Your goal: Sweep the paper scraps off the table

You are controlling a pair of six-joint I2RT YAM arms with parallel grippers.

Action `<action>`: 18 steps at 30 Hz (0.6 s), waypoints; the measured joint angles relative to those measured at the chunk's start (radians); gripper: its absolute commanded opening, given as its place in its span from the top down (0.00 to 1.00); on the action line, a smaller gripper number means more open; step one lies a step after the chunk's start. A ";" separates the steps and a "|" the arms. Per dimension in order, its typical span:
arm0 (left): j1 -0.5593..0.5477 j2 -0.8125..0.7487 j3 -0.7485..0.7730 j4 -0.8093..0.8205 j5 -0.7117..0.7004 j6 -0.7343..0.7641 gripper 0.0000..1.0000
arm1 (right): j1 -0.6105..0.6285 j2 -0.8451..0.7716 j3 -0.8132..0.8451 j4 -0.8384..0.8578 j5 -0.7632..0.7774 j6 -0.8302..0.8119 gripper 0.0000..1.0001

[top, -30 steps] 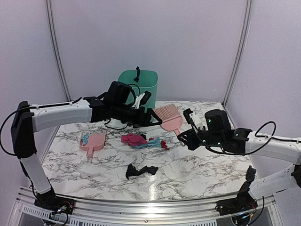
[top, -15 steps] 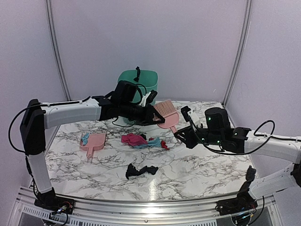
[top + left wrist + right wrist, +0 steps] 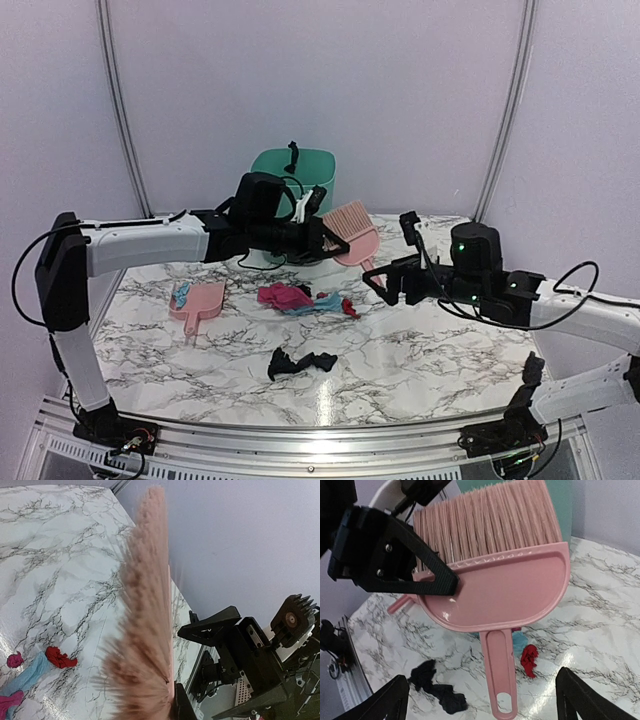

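Observation:
A pink brush (image 3: 352,232) hangs in the air above the table (image 3: 430,350), my left gripper (image 3: 333,236) shut on the edge of its head. In the right wrist view the brush (image 3: 500,587) fills the top, with the left finger (image 3: 395,555) pinching it. My right gripper (image 3: 482,680) is open around the handle (image 3: 501,675), touching nothing. Paper scraps lie below: a magenta, blue and red pile (image 3: 300,298) and black pieces (image 3: 300,362). The left wrist view shows bristles (image 3: 145,605), a red scrap (image 3: 60,657) and a blue scrap (image 3: 25,672).
A pink dustpan (image 3: 198,302) lies left of the pile with a blue bit (image 3: 182,293) on it. A teal bin (image 3: 295,178) stands at the back behind the left arm. The metal rail (image 3: 300,440) runs along the table's front.
The left gripper has closed on the brush head. The right gripper has opened off the handle and risen slightly. The brush has risen a little.

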 measured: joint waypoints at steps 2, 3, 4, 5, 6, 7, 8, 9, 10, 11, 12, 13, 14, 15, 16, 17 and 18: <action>0.001 -0.029 -0.004 0.013 -0.012 -0.013 1.00 | -0.016 -0.042 -0.008 0.040 -0.027 0.048 0.07; 0.001 -0.043 -0.004 0.020 -0.014 -0.016 1.00 | -0.028 -0.060 -0.016 0.070 -0.048 0.077 0.08; 0.001 -0.063 -0.004 0.029 -0.021 -0.021 1.00 | -0.042 -0.077 -0.027 0.106 -0.072 0.108 0.09; 0.001 -0.082 -0.004 0.037 -0.025 -0.025 1.00 | -0.055 -0.088 -0.039 0.139 -0.091 0.135 0.09; 0.001 -0.098 -0.004 0.043 -0.029 -0.031 1.00 | -0.069 -0.097 -0.056 0.188 -0.119 0.167 0.10; 0.001 -0.118 -0.004 0.051 -0.033 -0.037 1.00 | -0.080 -0.100 -0.071 0.236 -0.144 0.208 0.11; 0.001 -0.138 -0.003 0.057 -0.036 -0.043 1.00 | -0.088 -0.099 -0.085 0.285 -0.169 0.240 0.11; 0.001 -0.158 -0.003 0.066 -0.037 -0.052 1.00 | -0.092 -0.094 -0.097 0.329 -0.190 0.275 0.12; 0.001 -0.175 0.000 0.077 -0.038 -0.061 1.00 | -0.095 -0.085 -0.105 0.377 -0.213 0.314 0.13; 0.001 -0.188 0.001 0.087 -0.038 -0.068 1.00 | -0.095 -0.075 -0.106 0.418 -0.228 0.343 0.14; 0.001 -0.206 0.001 0.103 -0.040 -0.081 1.00 | -0.095 -0.055 -0.106 0.491 -0.254 0.380 0.15; 0.001 -0.217 0.001 0.114 -0.040 -0.090 1.00 | -0.095 -0.040 -0.104 0.538 -0.270 0.408 0.16; 0.001 -0.228 0.001 0.128 -0.044 -0.101 1.00 | -0.095 -0.026 -0.099 0.585 -0.285 0.436 0.18; 0.001 -0.237 0.002 0.142 -0.047 -0.110 1.00 | -0.094 -0.005 -0.089 0.645 -0.302 0.467 0.19; 0.001 -0.245 0.002 0.157 -0.051 -0.124 1.00 | -0.092 0.012 -0.076 0.679 -0.311 0.484 0.20; 0.001 -0.251 0.002 0.171 -0.055 -0.133 1.00 | -0.086 0.032 -0.057 0.719 -0.322 0.503 0.21; 0.001 -0.255 0.002 0.185 -0.059 -0.146 1.00 | -0.082 0.053 -0.033 0.755 -0.326 0.521 0.24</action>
